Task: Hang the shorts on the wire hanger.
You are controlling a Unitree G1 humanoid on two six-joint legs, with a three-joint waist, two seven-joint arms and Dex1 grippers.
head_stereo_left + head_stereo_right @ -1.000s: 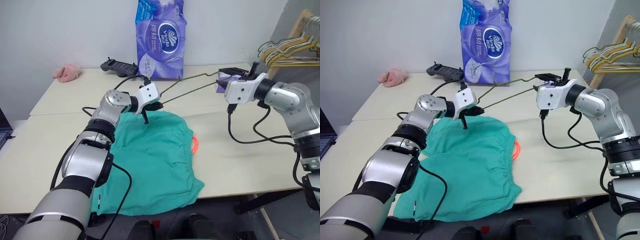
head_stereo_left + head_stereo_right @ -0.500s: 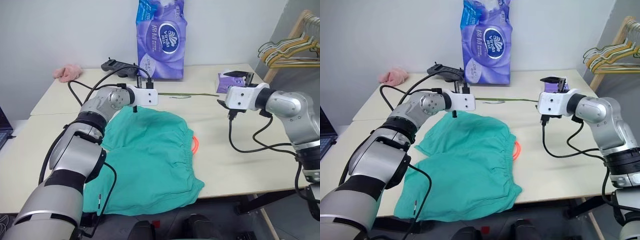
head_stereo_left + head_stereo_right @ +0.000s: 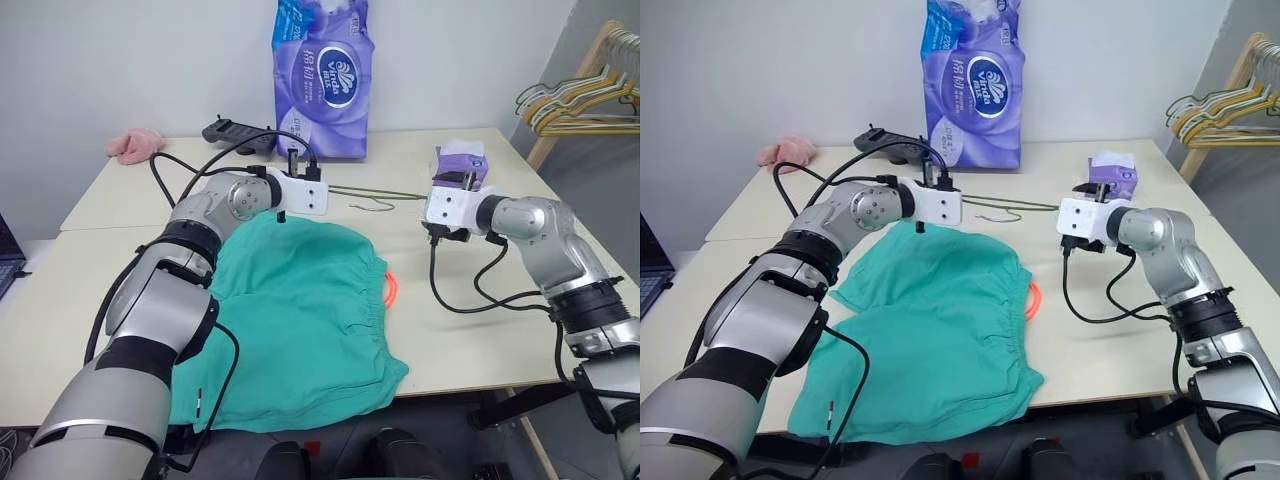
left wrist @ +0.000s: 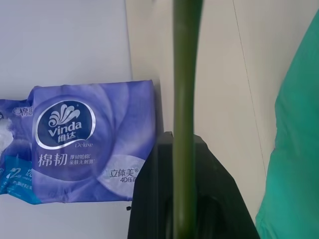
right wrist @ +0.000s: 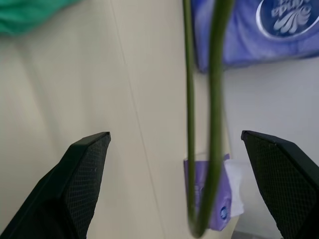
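One thin olive-gold wire hanger is pinched in the clenched left gripper, held out just above the cream table. The right gripper gapes wide around its far end, not gripping. One pair of teal-green cloth shorts lies flat at the front. Behind: one purple tissue pack, one small purple box, one pink fluffy cloth, one black controller.

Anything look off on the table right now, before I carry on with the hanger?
Nothing spilled or damaged. The wire hanger lies nearly flat above the table, held at one end only by the left gripper; the right gripper stands open around its far end. The shorts hang partly over the table's near edge.
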